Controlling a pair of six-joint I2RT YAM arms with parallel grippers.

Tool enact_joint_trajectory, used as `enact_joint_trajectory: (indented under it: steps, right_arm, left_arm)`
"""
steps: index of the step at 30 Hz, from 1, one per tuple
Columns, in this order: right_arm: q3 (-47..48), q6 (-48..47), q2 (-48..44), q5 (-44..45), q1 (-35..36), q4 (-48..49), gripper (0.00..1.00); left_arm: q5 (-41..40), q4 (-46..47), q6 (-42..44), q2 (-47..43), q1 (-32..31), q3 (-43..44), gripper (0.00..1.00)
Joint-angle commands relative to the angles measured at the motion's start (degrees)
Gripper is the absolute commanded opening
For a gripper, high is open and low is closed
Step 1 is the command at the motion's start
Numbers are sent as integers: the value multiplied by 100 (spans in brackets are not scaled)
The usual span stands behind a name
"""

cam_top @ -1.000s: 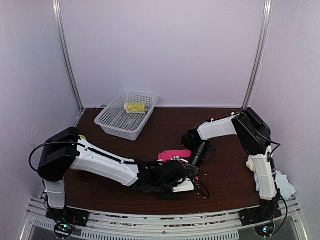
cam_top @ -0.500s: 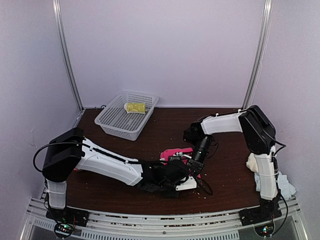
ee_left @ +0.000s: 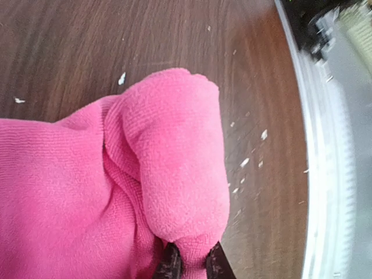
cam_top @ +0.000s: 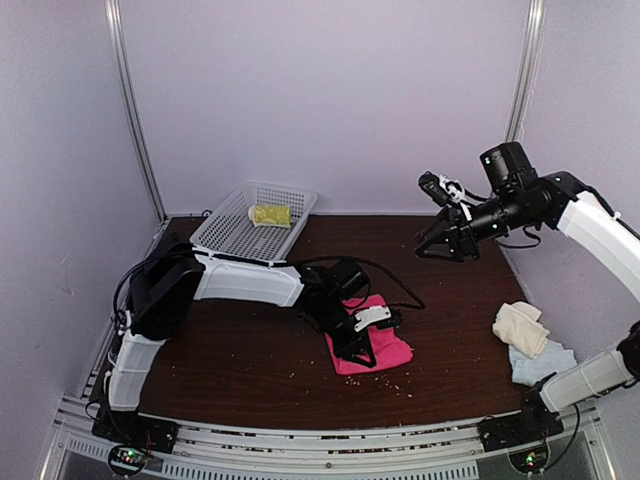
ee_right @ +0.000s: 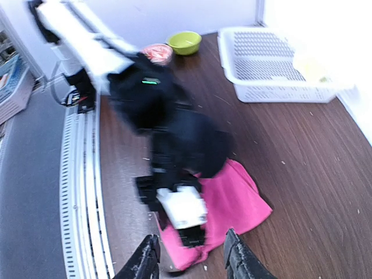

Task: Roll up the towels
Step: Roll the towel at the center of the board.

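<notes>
- left pincer (ee_left: 192, 263): tips pinched together on a bunched edge of the hot-pink towel (cam_top: 388, 346); clamped on cloth.
- right pincer (ee_right: 190, 261): fingers apart, holding nothing, hangs high over the far-right of the worktop (cam_top: 240, 360), well apart from any towel.
- hot-pink towel lies mid-worktop, mostly flat. One edge is folded over into a fat hump; in the left wrist view the hump's long axis runs straight away from the pincer tips.
- key relation: the towel is right at the left pincer, but below the right pincer and off to its left, so the left arm is far nearer. I'd judge the roll barely started.
- lime-yellow towel (cam_top: 270, 214) sits rolled in the white basket (cam_top: 232, 247), far-left.
- cream towel (cam_top: 520, 328) sits on the pale-blue towel (cam_top: 548, 364) at the right edge, both unrolled.
</notes>
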Motion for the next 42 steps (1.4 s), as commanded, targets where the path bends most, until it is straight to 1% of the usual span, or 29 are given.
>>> enact_joint_trajectory:
  steps: [1, 3, 6, 8, 9, 10, 13, 15, 17, 20, 22, 23, 28, 30, 32, 35, 36, 39, 40, 41, 42]
  right_arm:
    - [-303, -526, -453, -574, 393, -163, 39]
    - [-473, -631, -633, -159, 818, -222, 38]
    - [-1112, -682, -777, 782, 1529, 3, 35]
    - [-1646, -854, -692, 1334, 1907, 127, 33]
    - [-2133, -1003, -488, 1894, 2231, 322, 31]
    - [-2302, -974, -431, 2125, 2348, 515, 31]
    - [-2795, -809, -360, 2952, 2685, 1376, 35]
    - [-3082, -803, -298, 3353, 2850, 1942, 42]
    - [-3223, -865, -99, 3602, 2971, 2332, 44]
    - [-3237, -948, 385, 3661, 3074, 2541, 46]
    - [-3284, -1017, 608, 3637, 3143, 2721, 52]
    - [-3323, -1022, 708, 3697, 3190, 2840, 53]
    - [-3354, -1078, 1164, 4124, 3310, 3141, 53]
    - [-3398, -1147, 1268, 4314, 3344, 3268, 52]
    - [-3409, -1239, 1387, 4365, 3351, 3289, 48]
    - [-3375, -1356, 1647, 4372, 3353, 3265, 37]
    - [-3351, -1404, 1718, 4351, 3356, 3219, 32]
    - [-3120, -1453, 1863, 4077, 3350, 2806, 17]
    - [-2993, -1451, 1891, 3916, 3352, 2575, 13]
    - [-2867, -1444, 1916, 3760, 3352, 2330, 10]
    - [-2755, -1388, 1925, 3595, 3351, 2102, 8]
  left_arm:
    - [2270, -655, -964, 817, 355, 454, 0]
    - [2495, -479, -1272, 993, 471, 398, 0]
    - [2724, -464, -1360, 1174, 557, 486, 0]
    - [2747, -334, -1446, 1168, 585, 444, 0]
    - [2763, -46, -1668, 1074, 621, 247, 0]
    - [2771, 74, -1743, 1028, 632, 150, 0]
    - [2804, 388, -1949, 939, 657, -113, 0]
    - [2774, 441, -1995, 922, 661, -163, 0]
    - [2740, 438, -2004, 913, 657, -183, 0]
    - [2712, 445, -2004, 900, 669, -206, 0]
    - [2690, 442, -2005, 878, 670, -225, 0]
    - [2683, 450, -2008, 866, 666, -240, 0]
    - [2662, 467, -1974, 843, 679, -305, 0]
    - [2666, 466, -1960, 843, 682, -316, 0]
    - [2661, 467, -1937, 836, 688, -316, 0]
    - [2662, 470, -1864, 748, 724, -344, 0]
    - [2661, 460, -1799, 689, 726, -357, 2]
    - [2339, 253, -1519, 388, 770, -387, 16]
    - [2170, 251, -1480, 220, 813, -484, 19]
    - [1955, 270, -1467, 31, 865, -664, 25]
    - [1840, 273, -1451, -156, 969, -786, 46]
